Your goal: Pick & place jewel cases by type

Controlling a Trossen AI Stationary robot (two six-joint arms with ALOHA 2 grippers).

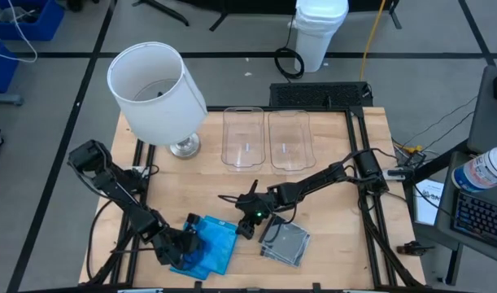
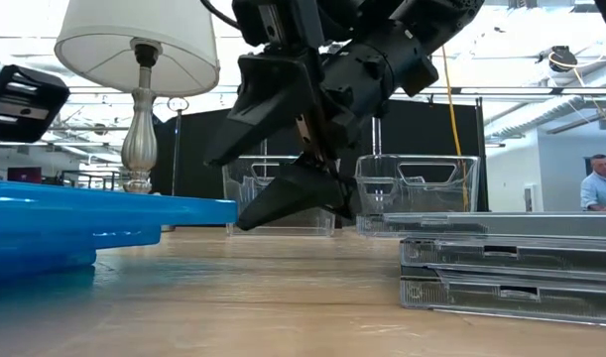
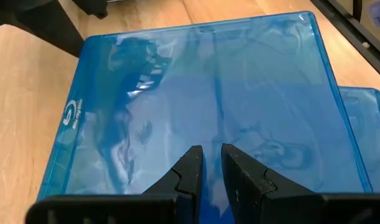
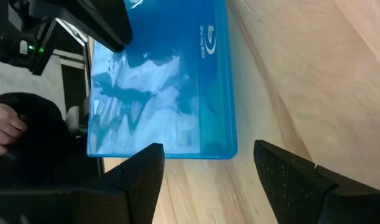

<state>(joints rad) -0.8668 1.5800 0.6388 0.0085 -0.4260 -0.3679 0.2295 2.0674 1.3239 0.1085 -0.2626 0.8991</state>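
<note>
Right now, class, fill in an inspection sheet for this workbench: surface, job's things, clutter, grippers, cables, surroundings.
Surface: wooden table, bare wood between the items.
Job's things: blue cases stacked at the front left; clear cases stacked at the front right; two clear bins at the back, nothing seen inside.
Clutter: white-shaded lamp at the back left.
Grippers: left gripper nearly shut, over the top blue case; right gripper open, low between the two stacks, holding nothing.
Cables: black cables along both table edges; a yellow cable on the floor behind.
Surroundings: white bucket behind the table; person far off at right.
</note>
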